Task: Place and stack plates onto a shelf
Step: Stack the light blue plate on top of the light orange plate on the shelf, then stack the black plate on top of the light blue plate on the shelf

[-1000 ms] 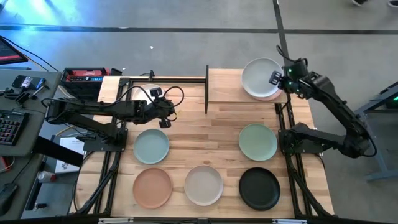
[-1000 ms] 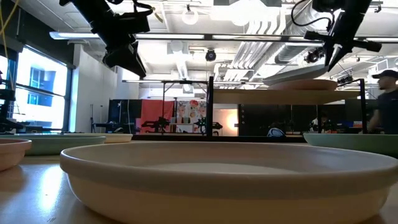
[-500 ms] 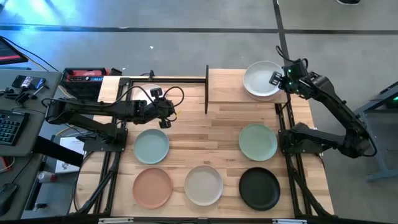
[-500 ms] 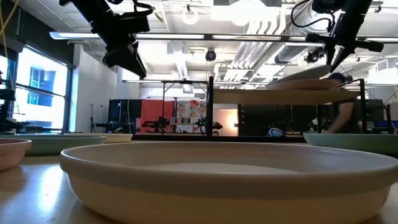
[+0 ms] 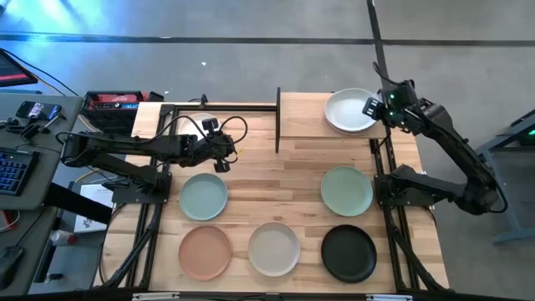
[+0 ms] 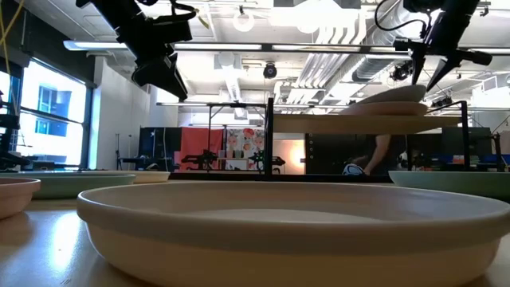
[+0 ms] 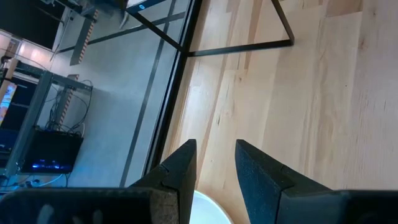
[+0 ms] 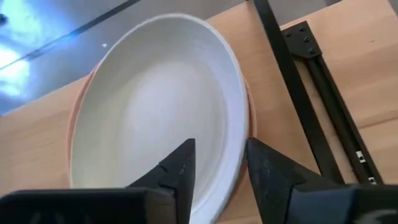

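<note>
White plate atop pink plate on shelf upper right, right gripper fingers parted over its rim, left gripper spread, empty, centre left

Pink plate on shelf mostly hidden under white plate; we see only thin rim. Below shelf, in low view, person partly hidden behind it. Beige plate cut off by bottom edge.

No legible text, label, brand, number or sign found on any item in any view
</note>
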`<action>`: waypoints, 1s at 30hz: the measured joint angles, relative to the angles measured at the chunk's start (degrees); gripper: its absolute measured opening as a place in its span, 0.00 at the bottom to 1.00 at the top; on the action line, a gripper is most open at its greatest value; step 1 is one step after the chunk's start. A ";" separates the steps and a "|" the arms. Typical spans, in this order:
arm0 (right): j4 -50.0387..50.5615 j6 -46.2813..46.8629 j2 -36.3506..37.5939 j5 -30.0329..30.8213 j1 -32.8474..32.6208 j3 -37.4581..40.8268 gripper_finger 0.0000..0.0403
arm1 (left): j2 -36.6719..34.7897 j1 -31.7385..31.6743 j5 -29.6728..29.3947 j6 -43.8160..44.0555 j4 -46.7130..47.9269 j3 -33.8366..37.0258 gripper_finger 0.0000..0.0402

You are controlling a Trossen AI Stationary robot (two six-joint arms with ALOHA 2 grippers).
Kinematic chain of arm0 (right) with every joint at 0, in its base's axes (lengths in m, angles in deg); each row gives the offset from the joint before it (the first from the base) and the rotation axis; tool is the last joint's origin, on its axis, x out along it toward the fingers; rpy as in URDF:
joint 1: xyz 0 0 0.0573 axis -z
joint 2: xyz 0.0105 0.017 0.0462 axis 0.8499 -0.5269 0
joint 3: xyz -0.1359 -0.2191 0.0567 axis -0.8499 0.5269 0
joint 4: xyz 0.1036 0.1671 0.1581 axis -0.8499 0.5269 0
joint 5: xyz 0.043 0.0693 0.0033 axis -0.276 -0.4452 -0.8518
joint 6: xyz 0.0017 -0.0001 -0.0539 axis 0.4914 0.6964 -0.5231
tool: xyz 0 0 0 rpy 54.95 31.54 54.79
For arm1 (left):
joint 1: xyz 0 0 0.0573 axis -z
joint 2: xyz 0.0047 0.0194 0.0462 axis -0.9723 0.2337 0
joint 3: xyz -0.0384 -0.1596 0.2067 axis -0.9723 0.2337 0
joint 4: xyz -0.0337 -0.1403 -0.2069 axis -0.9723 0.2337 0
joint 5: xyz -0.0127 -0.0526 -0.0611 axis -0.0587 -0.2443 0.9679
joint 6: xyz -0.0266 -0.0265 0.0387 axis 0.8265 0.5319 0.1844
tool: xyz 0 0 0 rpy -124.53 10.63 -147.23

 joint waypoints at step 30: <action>-7.37 15.41 5.72 -17.76 -26.10 -0.07 0.30 | 0.02 0.00 15.11 21.83 18.53 0.00 0.25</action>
